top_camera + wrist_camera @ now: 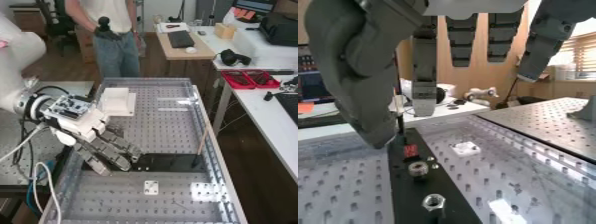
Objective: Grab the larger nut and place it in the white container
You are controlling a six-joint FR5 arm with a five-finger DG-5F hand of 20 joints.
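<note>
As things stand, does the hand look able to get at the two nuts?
Likely yes: the hand is open near the black strip, and nothing covers the nuts, though it would probably have to move closer.

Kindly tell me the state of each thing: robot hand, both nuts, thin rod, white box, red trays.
Robot hand: open, above the black strip.
Nut beside the red piece: on the strip, not held.
Other nut: on the strip, not held.
Thin rod: tilted.
White box: standing; whether open, I cannot tell.
Red trays: open, things inside.
</note>
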